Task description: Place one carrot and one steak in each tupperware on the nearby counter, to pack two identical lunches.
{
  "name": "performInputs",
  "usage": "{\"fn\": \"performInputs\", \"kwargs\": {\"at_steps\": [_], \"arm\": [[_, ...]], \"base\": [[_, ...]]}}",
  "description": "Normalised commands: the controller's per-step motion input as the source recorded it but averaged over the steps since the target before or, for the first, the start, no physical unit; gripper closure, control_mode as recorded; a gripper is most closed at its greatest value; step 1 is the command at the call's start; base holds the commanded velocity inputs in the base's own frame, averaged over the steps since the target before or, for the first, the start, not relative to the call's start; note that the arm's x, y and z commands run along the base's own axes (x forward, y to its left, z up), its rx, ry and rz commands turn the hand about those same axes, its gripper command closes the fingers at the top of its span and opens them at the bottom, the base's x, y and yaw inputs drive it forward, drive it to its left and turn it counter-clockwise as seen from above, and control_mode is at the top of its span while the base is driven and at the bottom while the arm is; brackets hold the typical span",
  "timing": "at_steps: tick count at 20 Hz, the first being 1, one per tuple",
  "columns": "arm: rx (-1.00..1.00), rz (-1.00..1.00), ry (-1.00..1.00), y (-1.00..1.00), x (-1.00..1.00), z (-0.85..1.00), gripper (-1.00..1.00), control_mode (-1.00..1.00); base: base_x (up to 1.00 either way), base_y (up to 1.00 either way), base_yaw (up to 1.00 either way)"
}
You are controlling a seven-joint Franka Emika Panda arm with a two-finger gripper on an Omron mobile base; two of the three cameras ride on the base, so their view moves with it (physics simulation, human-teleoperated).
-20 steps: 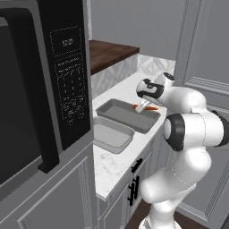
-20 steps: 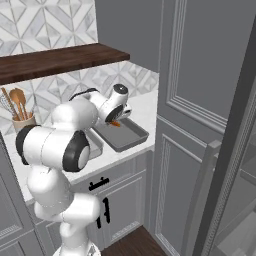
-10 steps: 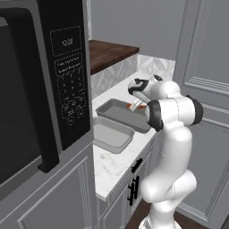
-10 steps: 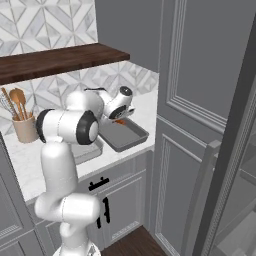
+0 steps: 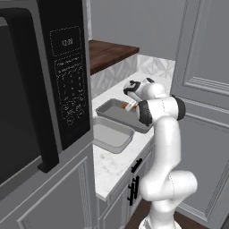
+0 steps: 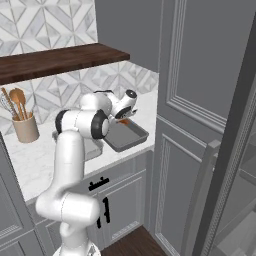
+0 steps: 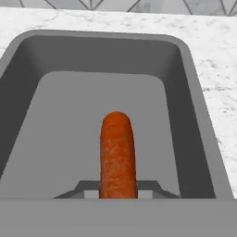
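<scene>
Carrot (image 7: pixel 117 155), slender and orange, is clamped in the gripper (image 7: pixel 118 190) above the shallow grey rectangular tupperware (image 7: pixel 194 92), probably for releasing it inside.

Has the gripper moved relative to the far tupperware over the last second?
Yes. In the left base view the gripper, shut on the carrot, has swung from the far tupperware's right rim inward over its interior, toward the microwave side.
</scene>
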Motion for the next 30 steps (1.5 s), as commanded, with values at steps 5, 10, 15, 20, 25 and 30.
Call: {"fn": "performInputs", "kwargs": {"at_steps": [5, 10, 15, 20, 25, 30], "arm": [[0.00, 0.02, 0.02, 0.47, 0.54, -0.49, -1.00, -1.00], [0.11, 0.00, 0.00, 0.02, 0.15, -0.02, -1.00, -1.00], [0.07, 0.03, 0.01, -0.24, 0.02, 0.20, -1.00, -1.00], [0.01, -0.03, 0.10, 0.00, -0.75, 0.74, -1.00, -1.00], [0.01, -0.01, 0.31, 0.09, -1.00, 0.55, -1.00, -1.00], [-0.19, -0.06, -0.03, 0.66, -1.00, -0.69, -1.00, -1.00]], "base": [[0.00, 0.00, 0.00], [0.00, 0.00, 0.00], [0.00, 0.00, 0.00], [0.00, 0.00, 0.00], [0.00, 0.00, 0.00], [0.00, 0.00, 0.00]]}}
